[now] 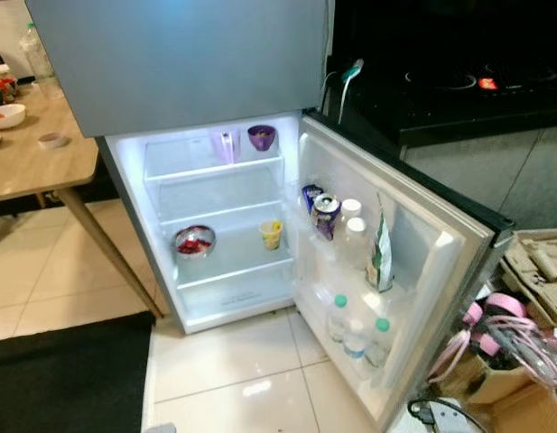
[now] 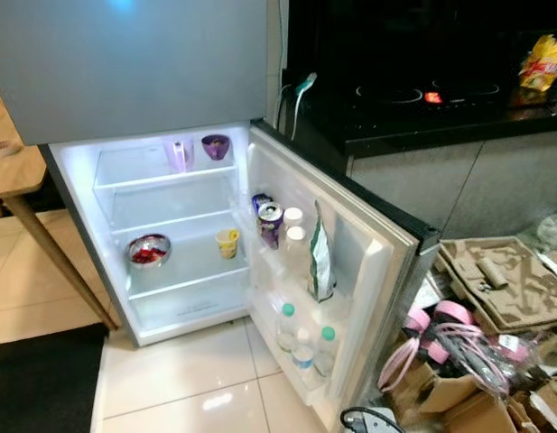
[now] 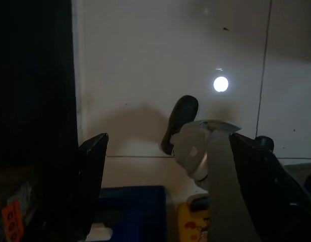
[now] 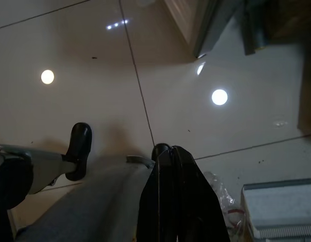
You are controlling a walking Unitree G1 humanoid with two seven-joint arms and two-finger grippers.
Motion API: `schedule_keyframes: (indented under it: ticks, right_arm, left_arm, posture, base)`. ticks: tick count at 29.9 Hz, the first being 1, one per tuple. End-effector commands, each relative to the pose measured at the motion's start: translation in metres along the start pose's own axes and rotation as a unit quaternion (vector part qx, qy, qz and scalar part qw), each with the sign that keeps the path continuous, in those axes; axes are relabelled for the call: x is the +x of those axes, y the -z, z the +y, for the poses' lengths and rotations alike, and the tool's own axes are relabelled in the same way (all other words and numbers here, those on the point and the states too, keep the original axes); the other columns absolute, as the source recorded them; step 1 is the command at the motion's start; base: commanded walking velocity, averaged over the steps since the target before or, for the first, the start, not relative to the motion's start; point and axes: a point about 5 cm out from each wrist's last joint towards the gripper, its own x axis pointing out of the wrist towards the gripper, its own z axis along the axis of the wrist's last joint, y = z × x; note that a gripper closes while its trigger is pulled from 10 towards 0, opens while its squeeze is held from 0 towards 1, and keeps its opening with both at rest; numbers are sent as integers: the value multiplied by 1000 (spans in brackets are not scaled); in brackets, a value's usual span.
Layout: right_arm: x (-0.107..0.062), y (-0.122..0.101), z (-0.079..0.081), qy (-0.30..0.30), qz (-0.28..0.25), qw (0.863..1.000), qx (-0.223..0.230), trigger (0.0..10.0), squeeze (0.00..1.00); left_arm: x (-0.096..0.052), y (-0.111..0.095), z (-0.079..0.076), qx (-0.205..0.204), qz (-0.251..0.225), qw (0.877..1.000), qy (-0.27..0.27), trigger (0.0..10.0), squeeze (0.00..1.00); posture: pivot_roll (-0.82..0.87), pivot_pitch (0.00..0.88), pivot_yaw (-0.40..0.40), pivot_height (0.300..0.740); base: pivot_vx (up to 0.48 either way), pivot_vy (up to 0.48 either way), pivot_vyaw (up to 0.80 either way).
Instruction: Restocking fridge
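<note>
The fridge (image 1: 431, 271) stands with its lower door swung wide open to the right, and its inside is lit. A purple bowl (image 1: 261, 136) and a clear cup (image 1: 226, 144) sit on the top shelf. Lower down are a metal bowl of red food (image 1: 195, 241) and a yellow cup (image 1: 272, 234). The door racks hold cans (image 1: 325, 215), white bottles (image 1: 352, 236), a green-white bag (image 1: 380, 254) and water bottles (image 1: 357, 332). Both arms hang over the floor tiles: my left gripper (image 3: 170, 140) is open and holds nothing, my right gripper (image 4: 168, 150) is shut.
A wooden table (image 1: 43, 162) with bowls stands at the left, a black mat (image 1: 61, 379) lies in front of it. A dark counter with a cooktop (image 1: 459, 90) is right of the fridge. Cardboard and pink cables (image 1: 513, 334) clutter the floor at the right. A blue box (image 3: 131, 212) lies under the left gripper.
</note>
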Motion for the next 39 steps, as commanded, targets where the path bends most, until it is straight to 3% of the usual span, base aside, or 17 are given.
schedule_keyframes:
  ticks: [1, 5, 28, 39]
  right_arm:
    - [0, 0, -1, 4, 2, 1000, 1, 10000, 0]
    - [0, 1, -2, 5, 3, 1000, 1, 10000, 0]
    - [-1, 7, -2, 9, 11, 1000, 2, 10000, 0]
    - [-2, 9, -8, 38, 19, 999, 13, 10000, 0]
  left_arm:
    - [0, 2, -1, 8, 6, 1000, 2, 10000, 0]
    - [0, 2, -2, 7, 5, 1000, 4, 10000, 0]
    - [0, 3, -2, 15, 8, 1000, 7, 10000, 0]
    - [0, 3, -5, 32, 12, 999, 21, 10000, 0]
  posture:
    - [-73, 0, -8, 740]
    - [-72, 0, -5, 740]
    - [-81, 0, 0, 740]
    - [-87, 0, 2, 740]
  base:
    - [0, 0, 0]
    - [0, 0, 134]
    - [0, 0, 785]
    - [0, -131, 0]
